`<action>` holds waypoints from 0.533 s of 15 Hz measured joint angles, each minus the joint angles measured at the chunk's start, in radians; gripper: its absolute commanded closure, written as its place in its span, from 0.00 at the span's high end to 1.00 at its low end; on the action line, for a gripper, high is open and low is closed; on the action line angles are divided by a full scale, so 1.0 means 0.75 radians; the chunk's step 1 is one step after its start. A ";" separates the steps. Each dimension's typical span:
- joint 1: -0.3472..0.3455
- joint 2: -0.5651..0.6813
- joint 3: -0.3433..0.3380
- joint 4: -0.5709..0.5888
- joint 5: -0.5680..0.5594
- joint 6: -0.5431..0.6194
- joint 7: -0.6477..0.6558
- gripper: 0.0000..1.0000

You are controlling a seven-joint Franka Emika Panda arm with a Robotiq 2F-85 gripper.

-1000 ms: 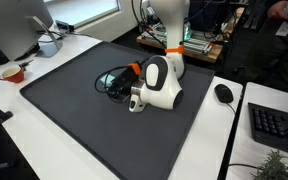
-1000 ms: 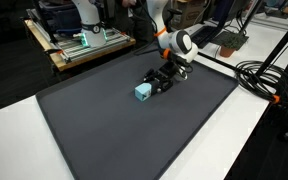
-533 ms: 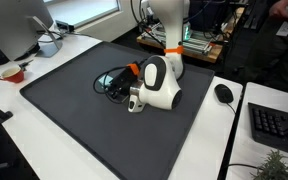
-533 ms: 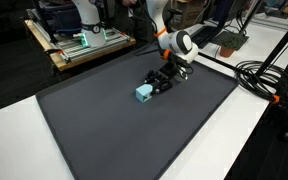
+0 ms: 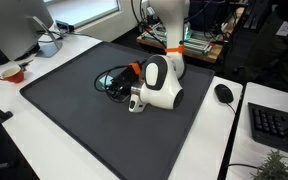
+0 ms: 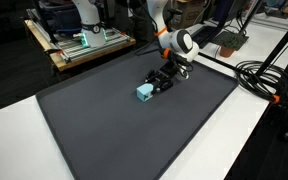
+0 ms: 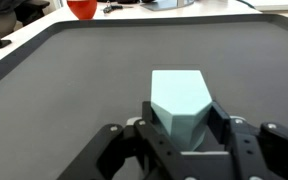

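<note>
A light blue block lies low over a large dark mat, near its middle. It also shows in an exterior view. My gripper has a black finger pressed against each side of the block, so it is shut on it. In an exterior view the gripper reaches down at a shallow angle from the white arm. In the opposite exterior view the gripper is a dark shape in front of the white wrist, and the block is partly hidden there.
A red cup and a monitor stand on the white table beyond the mat's edge. A mouse and a keyboard lie on the other side. Thick cables run beside the mat.
</note>
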 measured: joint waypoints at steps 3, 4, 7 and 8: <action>0.001 -0.020 0.011 -0.006 0.000 0.000 0.043 0.31; 0.002 -0.029 0.013 -0.010 0.000 0.000 0.053 0.31; 0.002 -0.055 0.013 -0.028 0.000 -0.007 0.074 0.31; 0.002 -0.064 0.013 -0.036 0.000 -0.012 0.076 0.31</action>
